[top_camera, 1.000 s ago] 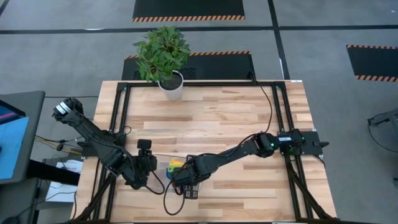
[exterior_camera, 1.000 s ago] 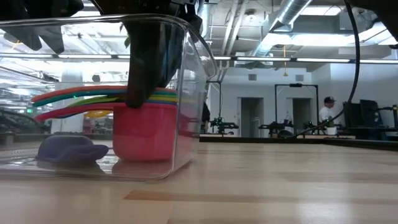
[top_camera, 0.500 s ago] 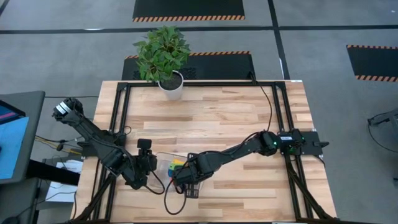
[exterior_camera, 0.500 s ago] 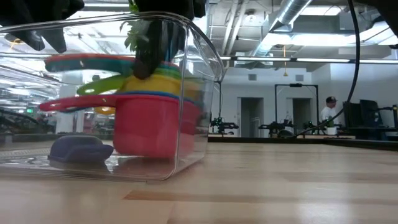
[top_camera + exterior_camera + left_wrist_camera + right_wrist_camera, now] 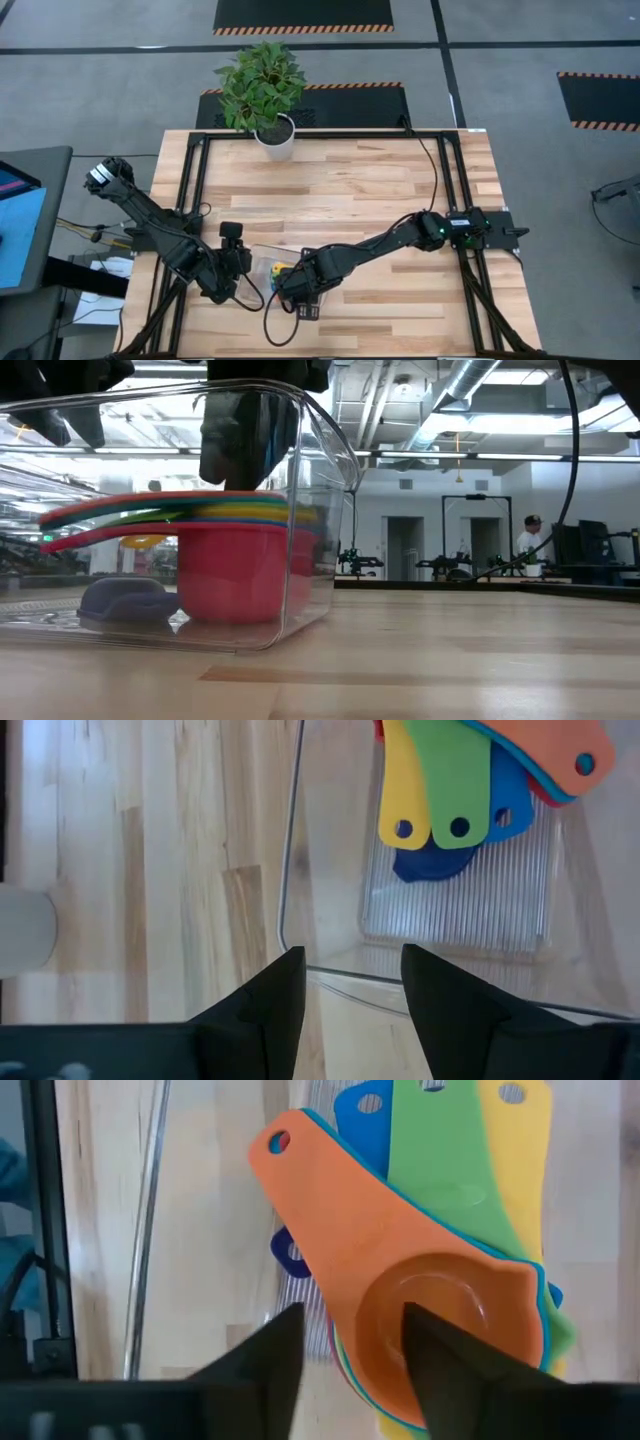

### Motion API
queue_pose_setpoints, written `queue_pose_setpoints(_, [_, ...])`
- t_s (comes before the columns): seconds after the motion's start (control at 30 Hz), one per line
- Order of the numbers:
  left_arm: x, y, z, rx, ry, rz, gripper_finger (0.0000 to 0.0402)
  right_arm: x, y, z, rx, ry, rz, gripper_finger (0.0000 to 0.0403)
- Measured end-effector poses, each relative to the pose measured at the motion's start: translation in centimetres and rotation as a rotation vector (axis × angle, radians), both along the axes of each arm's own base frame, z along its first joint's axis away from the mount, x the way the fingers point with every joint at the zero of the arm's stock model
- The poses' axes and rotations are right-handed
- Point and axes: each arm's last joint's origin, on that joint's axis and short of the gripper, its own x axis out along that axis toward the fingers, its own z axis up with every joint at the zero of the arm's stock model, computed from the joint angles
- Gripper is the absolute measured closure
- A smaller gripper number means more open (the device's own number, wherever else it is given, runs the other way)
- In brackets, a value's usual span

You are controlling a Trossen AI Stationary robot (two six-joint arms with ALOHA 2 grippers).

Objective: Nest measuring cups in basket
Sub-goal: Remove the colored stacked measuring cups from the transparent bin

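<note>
The clear basket (image 5: 318, 480) stands on the table near its front edge. Inside it, several measuring cups (image 5: 235, 565) sit nested in the red one, with the orange cup (image 5: 440, 1315) on top and the handles fanned out level. A dark blue cup (image 5: 125, 600) lies mouth down on the basket floor beside the stack. My right gripper (image 5: 243, 480) hangs open just above the stack, pointing down; I cannot tell whether its tips touch the top cup. My left gripper (image 5: 352, 955) is open over the basket's left end, its fingers by the rim (image 5: 340, 978).
A potted plant (image 5: 265, 90) in a white pot stands at the table's far edge. Bare wood (image 5: 400, 190) stretches across the middle and right of the table. A black frame rail (image 5: 195, 190) runs along each side. A person (image 5: 527, 540) stands far off in the room.
My right gripper, shut on the top of the stack, rose a little and tipped the stack with its handles up, then opened and let go. The stack has dropped back level inside the red cup. The basket has slid slightly along the table.
</note>
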Motion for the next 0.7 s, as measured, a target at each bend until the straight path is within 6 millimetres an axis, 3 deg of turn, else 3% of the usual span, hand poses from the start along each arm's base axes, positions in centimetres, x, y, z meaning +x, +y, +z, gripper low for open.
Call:
queue_pose_setpoints(0.13, [0.0,0.0,0.0,0.001,0.001,0.000,0.0246,0.1,-0.1,0.0,0.003,-0.010,-0.001,0.0166])
queue_pose_setpoints(0.23, [-0.1,0.1,0.0,0.010,0.010,-0.002,0.0246,0.1,0.0,-0.4,0.008,-0.005,0.004,0.0151])
queue_pose_setpoints(0.43, [-0.1,0.1,0.0,0.018,0.016,-0.009,0.0246,-0.4,0.2,-2.6,0.005,0.067,0.019,0.0153])
queue_pose_setpoints(0.7, [-0.3,0.3,0.3,0.029,-0.007,-0.010,0.0246,-0.4,0.1,-3.2,0.010,0.062,-0.017,0.0172])
